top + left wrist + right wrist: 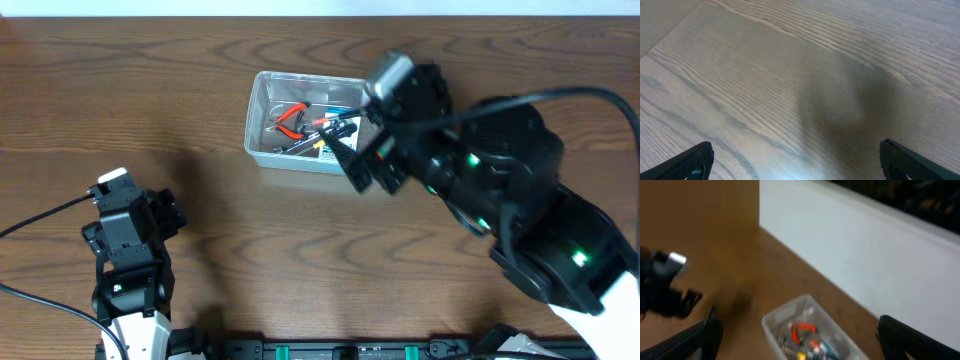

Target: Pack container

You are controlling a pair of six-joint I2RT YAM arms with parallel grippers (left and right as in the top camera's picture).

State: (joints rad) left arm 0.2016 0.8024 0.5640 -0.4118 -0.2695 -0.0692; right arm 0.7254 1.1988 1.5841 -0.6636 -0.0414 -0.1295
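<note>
The clear plastic container [262, 112] sits on the wooden table at the back centre. It holds several hand tools, among them red-handled pliers [291, 121]. The right wrist view shows the container [777, 322] and the pliers [802, 329] from above. My right gripper [365, 160] hovers open and empty over the container's right end, its fingers wide apart at the sides of the right wrist view [797, 340]. My left gripper [170, 212] is open and empty over bare wood at the front left; the left wrist view [796, 162] shows only table between its fingers.
A white wall [850, 245] runs behind the table's far edge. My left arm [665, 282] shows at the left of the right wrist view. A dark rail [340, 350] lies along the table's front edge.
</note>
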